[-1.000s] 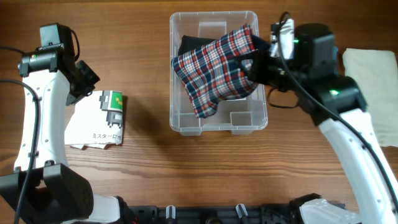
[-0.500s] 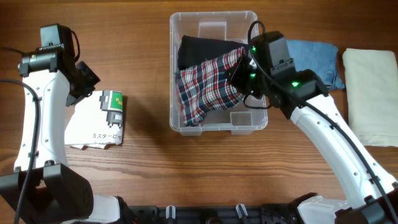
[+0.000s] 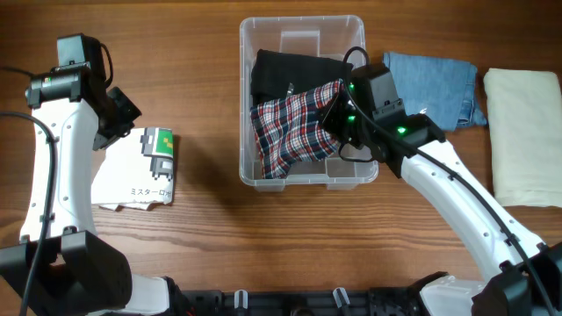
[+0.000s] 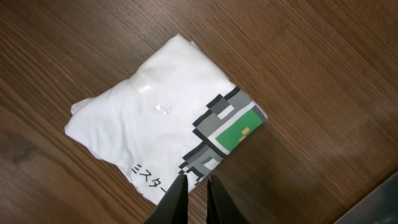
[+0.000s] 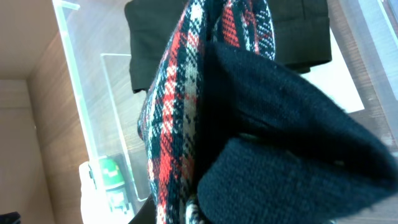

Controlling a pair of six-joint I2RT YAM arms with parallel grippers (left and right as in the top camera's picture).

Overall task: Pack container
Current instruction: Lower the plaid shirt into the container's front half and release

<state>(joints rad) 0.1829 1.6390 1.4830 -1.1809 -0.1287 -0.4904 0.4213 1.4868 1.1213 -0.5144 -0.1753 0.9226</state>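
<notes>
The clear container [image 3: 307,182] stands at the table's back centre. A folded black garment [image 3: 285,68] lies in its far half. My right gripper [image 3: 338,112] is inside the container's right side, shut on a red, white and navy plaid cloth [image 3: 294,133] that drapes across the container's middle. In the right wrist view the plaid cloth [image 5: 180,118] fills the frame and hides my fingers; the black garment [image 5: 292,31] and the container wall [image 5: 71,93] show behind it. My left gripper [image 4: 194,186] is shut and empty, hovering over the edge of a folded white printed T-shirt [image 4: 155,118].
The white T-shirt [image 3: 136,171] lies on the wood at the left. Folded blue jeans [image 3: 435,83] lie just right of the container. A folded cream cloth [image 3: 527,132] lies at the far right edge.
My right gripper has carried the plaid cloth leftward and down into the container, uncovering the blue jeans. The left arm has not moved.
</notes>
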